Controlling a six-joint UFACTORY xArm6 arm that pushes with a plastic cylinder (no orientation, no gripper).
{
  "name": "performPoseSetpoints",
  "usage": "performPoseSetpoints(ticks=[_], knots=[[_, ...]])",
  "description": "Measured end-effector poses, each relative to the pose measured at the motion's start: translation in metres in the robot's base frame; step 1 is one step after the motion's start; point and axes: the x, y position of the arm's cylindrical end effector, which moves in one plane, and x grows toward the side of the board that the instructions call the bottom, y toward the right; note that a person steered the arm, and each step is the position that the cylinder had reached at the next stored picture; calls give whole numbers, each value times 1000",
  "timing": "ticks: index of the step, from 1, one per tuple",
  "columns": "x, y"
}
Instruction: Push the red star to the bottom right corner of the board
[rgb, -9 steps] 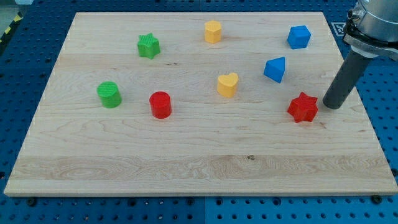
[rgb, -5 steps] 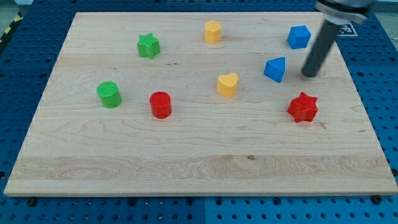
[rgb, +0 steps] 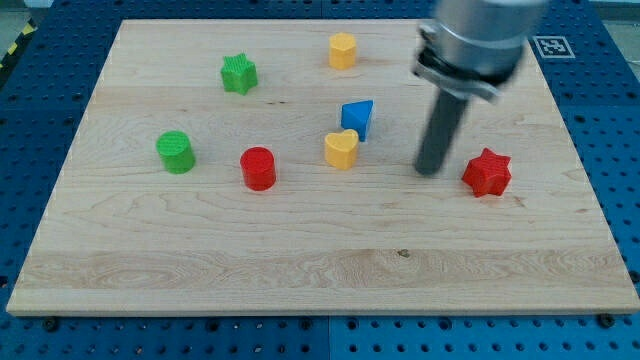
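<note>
Counter (rgb: 200, 270): a pale wooden board is lying across a blue pegboard, filling most of the view.
Arm (rgb: 475, 45): a blurred grey body is hanging in from the view's top, right of centre, ending in a dark rod.
My tip (rgb: 429, 170): it is resting on the board just left of the red star, with a small gap showing between them; the blue block and the yellow heart are sitting further to its left.
Pincer: the arm is carrying none, only the rod, so nothing is being grasped or released.
Red star (rgb: 487, 172): it is sitting on the right part of the board, about mid-height, well apart from the bottom right corner.
Red cylinder (rgb: 258, 168): it is standing left of centre.
Green cylinder (rgb: 176, 152): it is standing near the left side.
Green star (rgb: 239, 74): it is lying toward the top left.
Blue block (rgb: 358, 118): wedge-like, it is sitting just above and right of the yellow heart (rgb: 341, 149), close to touching.
Yellow block (rgb: 343, 49): it is sitting near the top edge, shape unclear.
</note>
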Motion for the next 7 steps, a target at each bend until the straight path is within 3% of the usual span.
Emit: performPoseSetpoints(ticks=[1,2,3,4,5,7], knots=[[1,45],[97,117],[145,155],[81,104],[28,15],[110,-149]])
